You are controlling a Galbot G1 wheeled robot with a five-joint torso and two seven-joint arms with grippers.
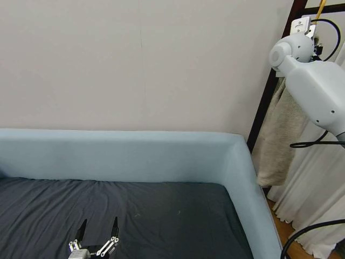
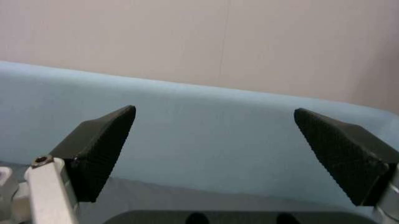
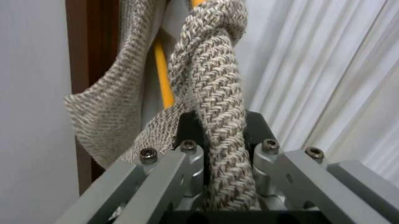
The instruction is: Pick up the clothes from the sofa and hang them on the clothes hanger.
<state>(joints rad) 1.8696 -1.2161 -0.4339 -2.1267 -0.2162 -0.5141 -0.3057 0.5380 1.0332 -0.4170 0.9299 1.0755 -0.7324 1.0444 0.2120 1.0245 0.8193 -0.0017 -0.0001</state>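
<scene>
Right wrist view: knit garment [image 3: 215, 93] pinched between jaws.

I get soft, even room light, moderately bright. Wall [image 1: 135, 65] is flat-lit. Thin shadow runs where sofa back [image 1: 135, 156] meets the dark seat [image 1: 161, 216]. Left wrist feed is soft all over. Right wrist feed: knit [image 3: 218, 93] crisp, curtain [image 3: 337, 84] behind it softer.
</scene>
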